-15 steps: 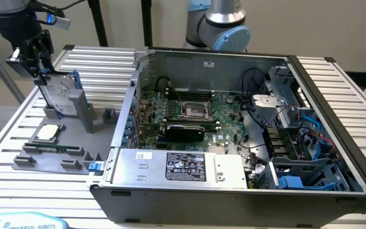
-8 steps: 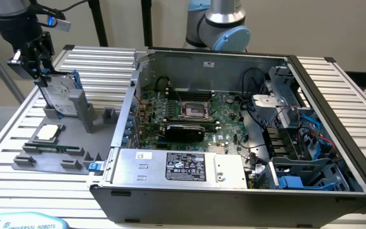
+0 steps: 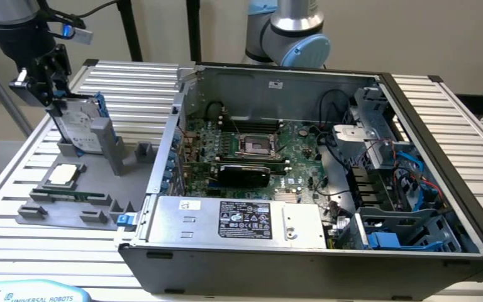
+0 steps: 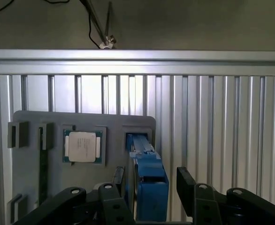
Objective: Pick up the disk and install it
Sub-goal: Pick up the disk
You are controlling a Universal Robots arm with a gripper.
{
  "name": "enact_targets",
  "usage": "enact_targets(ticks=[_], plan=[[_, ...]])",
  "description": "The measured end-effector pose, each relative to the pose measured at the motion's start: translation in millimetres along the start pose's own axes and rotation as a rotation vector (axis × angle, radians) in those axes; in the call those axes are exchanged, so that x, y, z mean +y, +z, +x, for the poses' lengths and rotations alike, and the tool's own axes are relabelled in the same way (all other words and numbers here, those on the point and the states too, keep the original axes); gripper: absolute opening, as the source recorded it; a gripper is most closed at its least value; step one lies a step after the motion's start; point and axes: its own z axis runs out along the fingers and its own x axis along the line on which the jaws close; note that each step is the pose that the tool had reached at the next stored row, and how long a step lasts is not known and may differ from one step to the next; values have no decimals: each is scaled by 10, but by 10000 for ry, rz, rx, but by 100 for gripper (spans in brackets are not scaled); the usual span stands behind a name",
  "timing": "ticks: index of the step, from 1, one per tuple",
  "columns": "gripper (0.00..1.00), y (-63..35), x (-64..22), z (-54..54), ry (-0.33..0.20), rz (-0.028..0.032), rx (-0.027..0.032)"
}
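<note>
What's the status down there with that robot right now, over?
Pincer open, straddling the disk. Disk upright in its gray holder, not yet lifted. CPU chip alongside, not touching.

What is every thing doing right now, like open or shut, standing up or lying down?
claw: open, one finger on each side of the disk.
disk: standing upright on its edge in a slot of the gray tray.
CPU chip: lying flat in its pocket on the gray tray.
computer case: side cover off, insides showing.
</note>
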Motion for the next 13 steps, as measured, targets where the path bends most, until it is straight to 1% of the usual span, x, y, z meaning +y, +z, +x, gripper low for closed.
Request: enact_targets(ticks=[4,5,7,8,11,13], plan=[[56,11,0,-1,0,0,3],[54,12,0,-1,1,-1,4],[54,13,0,-1,1,-1,10],[47,13,1,-1,1,-1,13],[47,16,0,-1,2,1,27],[45,16,0,-1,2,1,44]])
